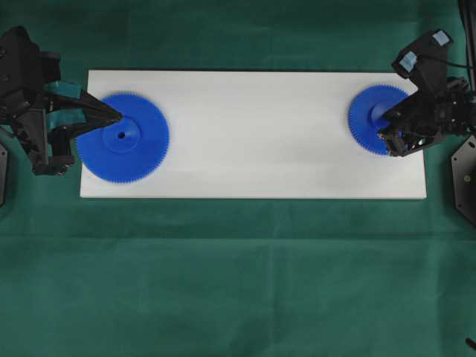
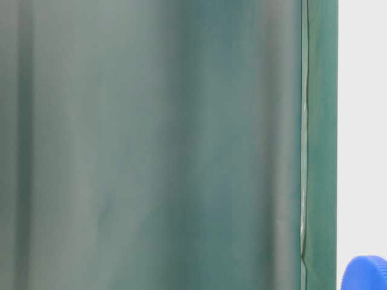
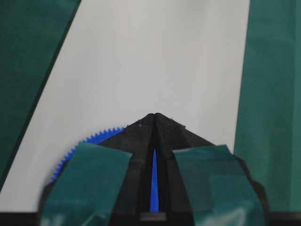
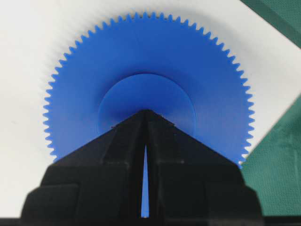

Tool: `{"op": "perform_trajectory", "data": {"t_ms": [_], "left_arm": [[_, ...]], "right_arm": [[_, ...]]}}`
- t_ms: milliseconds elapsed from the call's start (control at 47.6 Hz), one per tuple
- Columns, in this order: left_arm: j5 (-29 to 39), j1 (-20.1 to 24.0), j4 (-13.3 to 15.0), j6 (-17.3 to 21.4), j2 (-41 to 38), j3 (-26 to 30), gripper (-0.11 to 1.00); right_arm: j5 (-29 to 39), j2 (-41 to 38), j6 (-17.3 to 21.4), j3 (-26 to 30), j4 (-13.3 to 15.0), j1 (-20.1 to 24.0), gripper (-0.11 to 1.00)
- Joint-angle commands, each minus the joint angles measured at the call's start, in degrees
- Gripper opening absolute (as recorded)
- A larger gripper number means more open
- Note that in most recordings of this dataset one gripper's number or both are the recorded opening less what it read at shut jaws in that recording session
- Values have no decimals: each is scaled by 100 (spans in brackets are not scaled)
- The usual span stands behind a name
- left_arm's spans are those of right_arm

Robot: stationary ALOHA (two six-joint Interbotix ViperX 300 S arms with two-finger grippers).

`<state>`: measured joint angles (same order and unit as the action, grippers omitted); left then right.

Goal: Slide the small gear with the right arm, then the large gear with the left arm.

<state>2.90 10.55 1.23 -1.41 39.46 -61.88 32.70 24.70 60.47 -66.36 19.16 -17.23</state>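
Observation:
The large gear (image 1: 125, 138) lies flat at the left end of the white board (image 1: 253, 134). My left gripper (image 1: 115, 117) is shut, its tip over the gear at the hub's back edge. From the left wrist, the left gripper (image 3: 154, 114) hides most of the large gear (image 3: 96, 138). The small gear (image 1: 372, 115) lies at the board's right end. My right gripper (image 1: 383, 134) is shut with its tip over that gear's hub. In the right wrist view the right gripper (image 4: 146, 111) points at the middle of the small gear (image 4: 146, 66). A blue gear edge (image 2: 366, 273) shows at table level.
Green cloth (image 1: 238, 275) covers the table around the board. The long middle stretch of the white board (image 3: 155, 61) lies between the two gears. The board's right edge (image 1: 424, 149) is close to the right of the small gear.

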Motion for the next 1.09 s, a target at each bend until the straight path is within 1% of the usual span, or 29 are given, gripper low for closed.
{"op": "perform_trajectory", "data": {"t_ms": [0, 168, 252, 399, 567, 651, 904, 1072], "left_arm": [[-26, -9, 9, 9, -9, 123, -1], [-53, -9, 9, 9, -9, 123, -1], [-53, -9, 9, 9, -9, 123, -1], [-53, -9, 9, 9, -9, 123, -1], [-62, -9, 9, 9, -9, 132, -1], [-62, -9, 9, 9, -9, 123, -1], [-62, -9, 9, 9, -9, 123, -1], [-53, -9, 9, 9, -9, 149, -1]], "right_arm": [[281, -62, 53, -510, -70, -26, 50], [220, 114, 44, -510, -35, 26, 50], [44, 229, -18, -492, 0, 105, 50], [-404, 492, 0, -431, 308, 299, 50], [-765, 721, -9, -308, 773, 448, 50], [-879, 817, 0, -229, 1099, 492, 50], [-993, 1292, 0, 9, 2004, 492, 50], [-1134, 1705, 0, 97, 2496, 492, 50]]}}
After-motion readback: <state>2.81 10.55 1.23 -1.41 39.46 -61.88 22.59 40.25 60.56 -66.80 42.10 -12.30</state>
